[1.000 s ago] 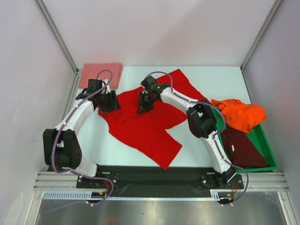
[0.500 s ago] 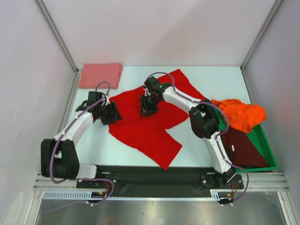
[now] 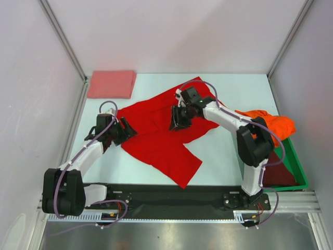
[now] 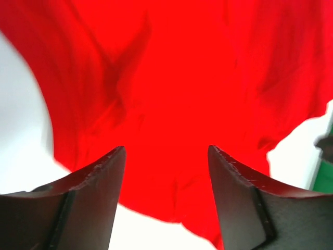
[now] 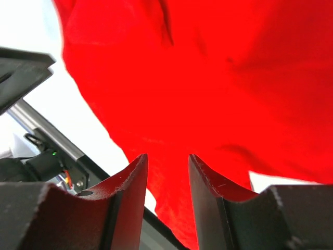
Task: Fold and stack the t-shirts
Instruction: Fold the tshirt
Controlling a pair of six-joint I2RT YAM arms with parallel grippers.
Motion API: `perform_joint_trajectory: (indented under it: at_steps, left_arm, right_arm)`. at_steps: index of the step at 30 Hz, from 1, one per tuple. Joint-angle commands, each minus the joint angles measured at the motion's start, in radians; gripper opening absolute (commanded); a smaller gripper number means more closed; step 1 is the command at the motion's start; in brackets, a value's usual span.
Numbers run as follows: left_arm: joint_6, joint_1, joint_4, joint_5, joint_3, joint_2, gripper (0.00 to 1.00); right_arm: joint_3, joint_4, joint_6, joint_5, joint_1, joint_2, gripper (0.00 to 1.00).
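Four t-shirts show from above: the bright red t-shirt (image 3: 161,138) lies spread and rumpled across the middle of the table (image 3: 218,156), the salmon-pink t-shirt (image 3: 111,84) sits folded flat in the far left corner, just apart from it, the orange t-shirt (image 3: 270,127) is bunched over the far end of the green bin (image 3: 297,162) at the right edge, and the dark maroon t-shirt (image 3: 278,174) lies inside that bin, partly hidden behind the right arm. The left gripper (image 3: 125,131) is low at the red shirt's left edge; its wrist view shows the two fingers (image 4: 93,187) standing wide apart with only red cloth and a strip of white table beyond them, and nothing caught between. The right gripper (image 3: 177,121) is over the far middle of the same shirt, pointing down at it; its fingers (image 5: 125,192) are parted by a narrow gap, red fabric visible through that gap below the tips, and no fold pinched in the jaws
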Motion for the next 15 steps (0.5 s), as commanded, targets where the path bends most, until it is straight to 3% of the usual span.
perform_joint_trajectory:
  at_steps: [1, 7, 15]
  left_arm:
    - [-0.047, -0.003, 0.138, 0.001, 0.001, 0.048, 0.68]
    - [-0.051, -0.004, 0.172, 0.015, 0.03, 0.144, 0.6]
    - [-0.062, -0.004, 0.201, 0.006, 0.042, 0.191, 0.6]
  right_arm:
    - [-0.052, 0.088, -0.012, -0.019, -0.02, -0.129, 0.43]
    - [-0.128, 0.104, -0.018, -0.018, -0.056, -0.246, 0.43]
    - [-0.184, 0.128, -0.015, -0.041, -0.104, -0.304, 0.42]
